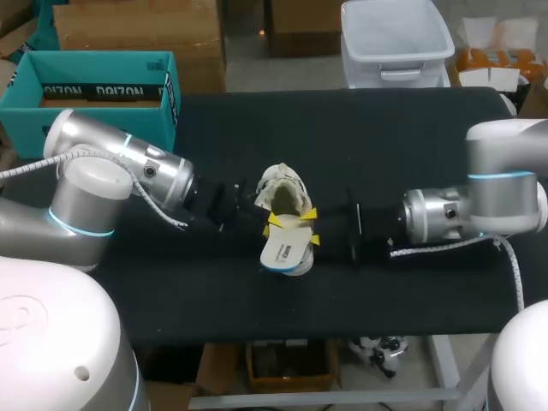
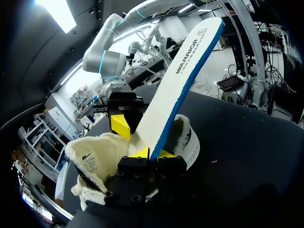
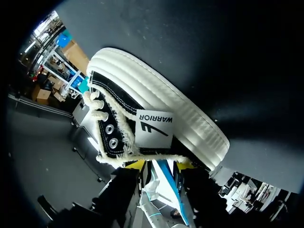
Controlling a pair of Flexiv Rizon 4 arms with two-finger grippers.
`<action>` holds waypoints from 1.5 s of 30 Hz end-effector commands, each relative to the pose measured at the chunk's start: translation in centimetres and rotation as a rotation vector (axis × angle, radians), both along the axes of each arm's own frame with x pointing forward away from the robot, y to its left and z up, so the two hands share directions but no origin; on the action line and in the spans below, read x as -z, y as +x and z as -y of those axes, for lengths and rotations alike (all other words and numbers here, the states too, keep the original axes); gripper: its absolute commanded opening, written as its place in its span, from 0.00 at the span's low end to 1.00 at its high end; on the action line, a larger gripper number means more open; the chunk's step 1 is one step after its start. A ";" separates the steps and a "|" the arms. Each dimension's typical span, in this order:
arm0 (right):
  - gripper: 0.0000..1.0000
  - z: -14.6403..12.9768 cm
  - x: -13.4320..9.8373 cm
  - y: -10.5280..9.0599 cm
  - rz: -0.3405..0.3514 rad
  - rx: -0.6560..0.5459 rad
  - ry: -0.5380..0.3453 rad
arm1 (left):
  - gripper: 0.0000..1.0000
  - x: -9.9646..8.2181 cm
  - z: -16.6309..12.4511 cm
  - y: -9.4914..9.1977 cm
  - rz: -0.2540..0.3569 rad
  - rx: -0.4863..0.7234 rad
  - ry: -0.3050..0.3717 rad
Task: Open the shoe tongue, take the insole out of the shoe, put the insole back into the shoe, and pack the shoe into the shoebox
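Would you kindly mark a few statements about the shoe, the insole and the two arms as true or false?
1. The insole sticks partly out of the shoe. True.
2. The left jaws clamp the insole. True.
3. The shoe sits inside the teal box. False: it lies on the table, and the teal box stands apart at the far left.
4. The right jaws hold the teal box. False: they stand open at the shoe, beside the insole.

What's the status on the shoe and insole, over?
Left gripper shut on white, blue-edged insole, sticking out of black canvas white-soled shoe. Right gripper open beside it. Teal cardboard shoebox sits far left.
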State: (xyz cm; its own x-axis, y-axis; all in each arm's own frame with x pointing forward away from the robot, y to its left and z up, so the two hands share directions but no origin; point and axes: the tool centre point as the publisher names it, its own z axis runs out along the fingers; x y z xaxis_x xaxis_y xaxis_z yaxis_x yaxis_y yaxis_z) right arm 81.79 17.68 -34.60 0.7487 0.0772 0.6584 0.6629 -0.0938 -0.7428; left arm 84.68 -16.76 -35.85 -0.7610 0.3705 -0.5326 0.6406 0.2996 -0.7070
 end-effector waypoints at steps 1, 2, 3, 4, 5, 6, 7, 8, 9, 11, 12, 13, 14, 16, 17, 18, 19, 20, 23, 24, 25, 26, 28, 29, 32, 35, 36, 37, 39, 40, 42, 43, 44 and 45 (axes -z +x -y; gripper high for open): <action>0.33 0.4 -0.7 -1.1 0.005 0.031 -0.025 | 0.00 0.4 -0.1 0.1 -0.001 -0.002 -0.009; 0.32 0.5 -0.7 -1.1 0.004 0.033 -0.027 | 0.00 0.4 -0.1 0.1 -0.001 -0.002 -0.010; 0.27 0.5 -0.7 -1.2 0.003 0.034 -0.028 | 0.00 0.4 -0.1 0.1 -0.001 -0.002 -0.010; 0.24 0.5 -0.7 -1.3 0.005 0.034 -0.027 | 0.00 0.3 -0.1 0.1 0.000 -0.003 -0.011; 0.22 0.5 -0.8 -1.4 0.007 0.033 -0.026 | 0.00 0.3 -0.1 0.1 0.000 -0.004 -0.011; 0.21 0.5 -0.8 -1.4 0.007 0.032 -0.026 | 0.00 0.3 -0.1 0.1 0.001 -0.004 -0.011; 0.21 0.5 -0.8 -1.5 0.009 0.030 -0.027 | 0.00 0.3 -0.1 0.1 0.002 -0.005 -0.011; 0.19 0.5 -0.8 -1.5 0.008 0.028 -0.029 | 0.00 0.2 -0.1 0.0 0.003 -0.005 -0.011; 0.15 0.5 -0.8 -1.5 0.008 0.028 -0.029 | 0.00 0.2 -0.1 0.0 0.003 -0.006 -0.011; 0.00 0.5 -0.8 -1.6 0.016 0.025 -0.028 | 0.00 0.0 -0.1 0.0 0.004 -0.007 -0.012; 0.00 0.5 -0.8 -1.6 0.018 0.024 -0.027 | 0.00 -0.1 -0.1 -0.2 0.005 -0.006 -0.013; 0.00 0.5 -0.7 -1.6 0.019 0.023 -0.026 | 0.00 -0.2 -0.1 -0.3 0.006 -0.003 -0.014; 0.00 0.4 -0.6 -1.5 0.020 0.021 -0.025 | 0.18 -0.4 -0.1 -0.7 0.010 0.010 -0.021; 0.00 0.4 -0.5 -1.4 0.023 0.020 -0.023 | 0.36 -0.8 0.0 -1.4 0.021 0.023 -0.023; 0.00 0.3 -0.4 -1.3 0.024 0.020 -0.023 | 0.42 -1.0 0.1 -1.8 0.031 0.035 -0.026; 0.00 0.4 -0.4 -1.3 0.024 0.020 -0.023 | 0.44 -1.1 0.1 -2.0 0.036 0.040 -0.026; 0.00 0.4 -0.3 -1.3 0.025 0.021 -0.022 | 0.45 -1.3 0.2 -2.4 0.045 0.045 -0.032; 0.00 0.4 -0.3 -1.2 0.026 0.022 -0.022 | 0.44 -1.5 0.3 -2.6 0.052 0.051 -0.034; 0.00 0.4 -0.3 -1.2 0.026 0.022 -0.022 | 0.37 -1.9 0.3 -3.0 0.064 0.063 -0.044; 0.00 0.4 -0.3 -1.2 0.026 0.023 -0.023 | 0.33 -2.0 0.4 -3.1 0.069 0.066 -0.045; 0.00 0.4 -0.3 -1.1 0.025 0.024 -0.024 | 0.25 -2.2 0.4 -3.2 0.071 0.075 -0.055; 0.00 0.4 -0.3 -1.1 0.024 0.024 -0.025 | 0.11 -2.3 0.4 -3.3 0.072 0.081 -0.056; 0.00 0.5 -0.2 -1.0 0.021 0.027 -0.028 | 0.00 -2.4 0.4 -3.4 0.068 0.106 -0.063; 0.00 0.5 -0.1 -0.9 0.017 0.031 -0.031 | 0.00 -2.4 0.4 -3.4 0.069 0.106 -0.061; 0.00 0.5 0.2 -0.5 0.008 0.033 -0.032 | 0.00 -2.2 0.5 -3.0 0.073 0.103 -0.045; 0.00 0.3 0.5 0.4 -0.003 0.028 -0.036 | 0.00 -1.8 0.5 -2.3 0.067 0.094 -0.027; 0.00 0.2 0.6 0.6 -0.004 0.024 -0.035 | 0.00 -1.6 0.5 -2.1 0.063 0.093 -0.024; 0.00 0.1 0.6 0.9 -0.006 0.021 -0.036 | 0.00 -1.4 0.5 -1.9 0.052 0.096 -0.020; 0.00 0.0 0.8 1.5 -0.011 0.015 -0.039 | 0.00 -1.0 0.4 -1.5 0.043 0.095 -0.013; 0.00 -0.1 0.9 1.8 -0.017 0.011 -0.043 | 0.00 -0.9 0.4 -1.3 0.040 0.094 -0.011; 0.00 -0.3 0.9 2.2 -0.018 0.008 -0.045 | 0.00 -0.8 0.2 -0.9 0.034 0.088 -0.010; 0.00 -0.3 0.9 2.4 -0.019 0.006 -0.045 | 0.00 -0.8 0.2 -0.7 0.032 0.083 -0.009; 0.00 -0.3 0.9 2.6 -0.020 0.005 -0.046 | 0.00 -0.7 0.1 -0.5 0.031 0.079 -0.007; 0.00 -0.3 0.9 2.7 -0.022 0.004 -0.048 | 0.00 -0.6 0.1 -0.3 0.028 0.077 -0.006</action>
State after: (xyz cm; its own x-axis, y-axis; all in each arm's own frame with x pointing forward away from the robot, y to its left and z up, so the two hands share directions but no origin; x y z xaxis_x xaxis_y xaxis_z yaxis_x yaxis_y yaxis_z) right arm 83.53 17.79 -35.24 0.7620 0.0975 0.6402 0.6473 -0.1461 -0.7481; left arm 83.75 -16.84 -34.76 -0.7145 0.4202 -0.5594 0.6843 0.2528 -0.6840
